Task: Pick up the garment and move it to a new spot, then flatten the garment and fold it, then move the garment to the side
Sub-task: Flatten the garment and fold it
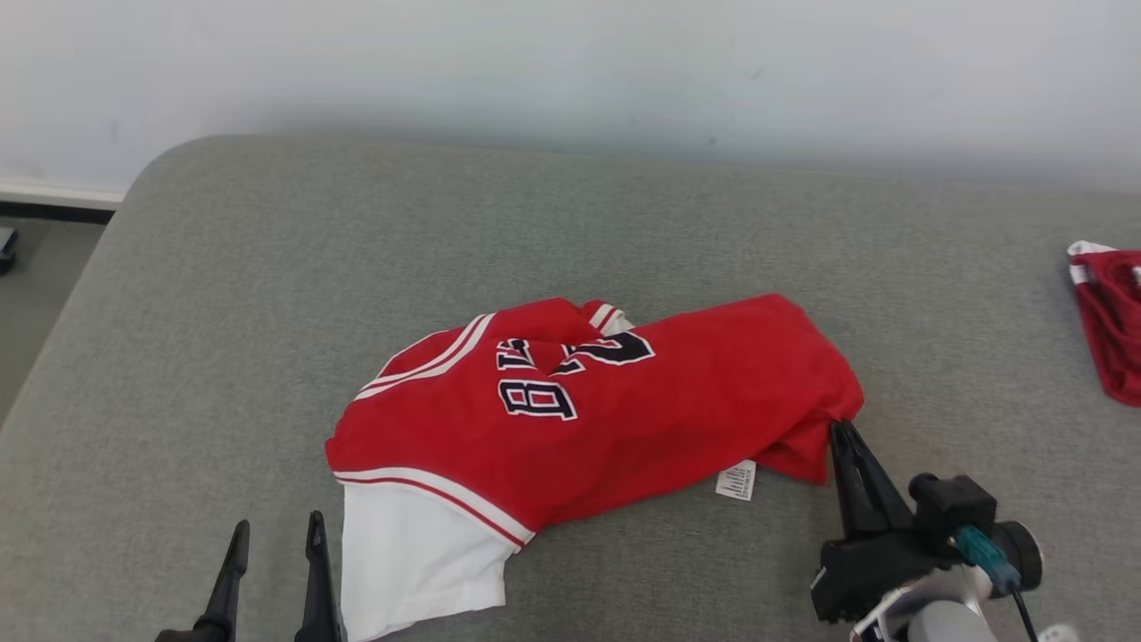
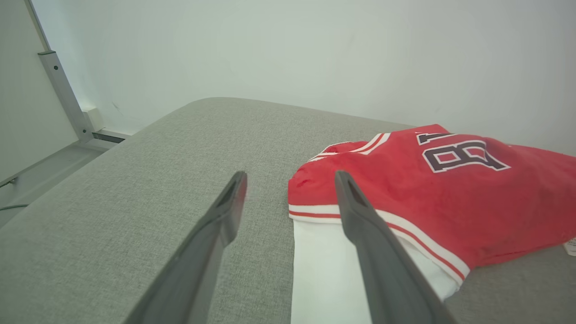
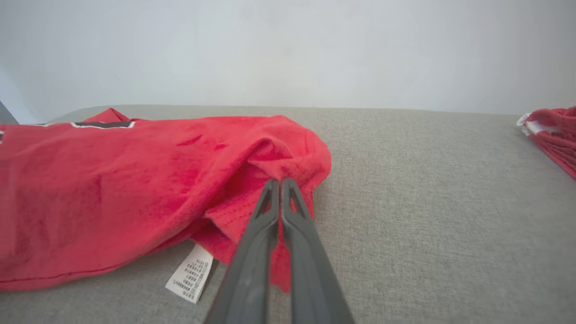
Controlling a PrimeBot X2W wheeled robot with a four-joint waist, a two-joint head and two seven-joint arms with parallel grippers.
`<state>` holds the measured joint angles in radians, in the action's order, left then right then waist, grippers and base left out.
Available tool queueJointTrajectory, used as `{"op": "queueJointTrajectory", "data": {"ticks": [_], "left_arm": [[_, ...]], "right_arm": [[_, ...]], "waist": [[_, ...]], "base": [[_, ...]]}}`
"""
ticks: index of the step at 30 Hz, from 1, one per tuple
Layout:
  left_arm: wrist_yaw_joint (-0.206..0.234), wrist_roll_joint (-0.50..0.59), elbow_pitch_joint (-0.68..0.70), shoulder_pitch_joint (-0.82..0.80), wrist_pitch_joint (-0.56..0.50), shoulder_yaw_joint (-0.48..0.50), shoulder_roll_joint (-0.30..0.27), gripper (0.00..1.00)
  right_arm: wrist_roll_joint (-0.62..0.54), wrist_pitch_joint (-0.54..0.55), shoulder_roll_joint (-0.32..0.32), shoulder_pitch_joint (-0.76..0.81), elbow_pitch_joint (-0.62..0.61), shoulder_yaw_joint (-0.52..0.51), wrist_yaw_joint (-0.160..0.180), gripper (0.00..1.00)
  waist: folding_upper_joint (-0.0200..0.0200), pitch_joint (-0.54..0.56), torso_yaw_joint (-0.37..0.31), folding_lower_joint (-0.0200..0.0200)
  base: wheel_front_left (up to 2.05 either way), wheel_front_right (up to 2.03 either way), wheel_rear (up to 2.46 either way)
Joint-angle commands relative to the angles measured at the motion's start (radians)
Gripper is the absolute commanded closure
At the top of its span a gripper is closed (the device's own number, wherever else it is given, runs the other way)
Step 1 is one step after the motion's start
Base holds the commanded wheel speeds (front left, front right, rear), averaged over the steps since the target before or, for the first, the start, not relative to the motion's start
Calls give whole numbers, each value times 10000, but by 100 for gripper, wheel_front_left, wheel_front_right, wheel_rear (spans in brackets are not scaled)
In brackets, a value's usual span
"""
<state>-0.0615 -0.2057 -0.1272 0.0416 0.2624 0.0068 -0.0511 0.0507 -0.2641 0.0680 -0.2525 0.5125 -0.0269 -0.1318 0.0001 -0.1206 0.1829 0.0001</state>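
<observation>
Grey woven padded surface (image 1: 267,267), rounded far-left corner, left half bare | crumpled red garment (image 1: 677,401), white panel, centre-front | right gripper (image 1: 841,427) clenched on its right hem | left gripper (image 1: 277,523) released, front edge | white label (image 1: 736,480)

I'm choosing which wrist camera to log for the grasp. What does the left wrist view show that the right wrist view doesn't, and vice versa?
Left wrist view: the left gripper, open by the white panel, and a metal post at the wall. Right wrist view: the right gripper shut on an edge of the jersey, a care label, a second red garment far right. Both: the red jersey on the grey surface.
</observation>
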Motion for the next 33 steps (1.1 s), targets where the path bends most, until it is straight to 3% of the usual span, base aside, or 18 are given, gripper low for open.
{"op": "queueJointTrajectory", "data": {"ticks": [1,10,19,22,23,24,25,26,27,28,33], "left_arm": [[-21,-64,-41,144,33,2,16,0],[24,-200,-281,295,34,-144,14,0],[-34,-181,-434,423,34,-149,15,0],[-47,-157,-456,455,34,-108,15,0],[-57,-146,-469,484,34,-97,15,0],[-67,-136,-497,516,34,-82,15,0],[-72,-131,-518,542,34,-70,13,0],[-55,-132,-531,560,34,-60,13,0],[-65,-129,-548,570,34,-56,15,0],[-74,-126,-562,578,34,-50,16,0],[-74,-148,-605,571,34,-75,13,0]], "right_arm": [[-32,1,150,397,-543,107,26,100],[190,3,1040,2612,-3321,1147,26,100],[774,1,1708,4484,-4587,1895,26,100],[930,3,1960,4945,-4334,2022,26,100],[1024,2,1959,4963,-4264,2068,26,75],[1161,2,1957,5006,-4179,2152,26,94],[1172,3,2046,5062,-4085,2269,26,100],[1230,3,2093,5074,-4023,2316,26,100],[1282,2,2117,5066,-3989,2301,26,79],[1334,2,2125,5030,-3996,2278,26,0],[1595,3,2229,4677,-4618,2096,26,0]], "waist": [[-1,145,-271,-1],[-1,440,-969,-1],[-1,579,-1197,-1],[-1,634,-1234,-1],[-1,652,-1240,-1],[-1,682,-1239,-1],[-1,702,-1236,-1],[-1,721,-1236,-1],[-1,739,-1232,-1],[-1,753,-1228,-1],[-1,791,-1178,-1]], "base": [[0,0,0],[0,0,0],[0,0,0],[0,0,0],[0,0,0],[0,0,0],[0,0,0],[0,0,0],[0,0,0],[0,0,0],[0,0,0]]}}
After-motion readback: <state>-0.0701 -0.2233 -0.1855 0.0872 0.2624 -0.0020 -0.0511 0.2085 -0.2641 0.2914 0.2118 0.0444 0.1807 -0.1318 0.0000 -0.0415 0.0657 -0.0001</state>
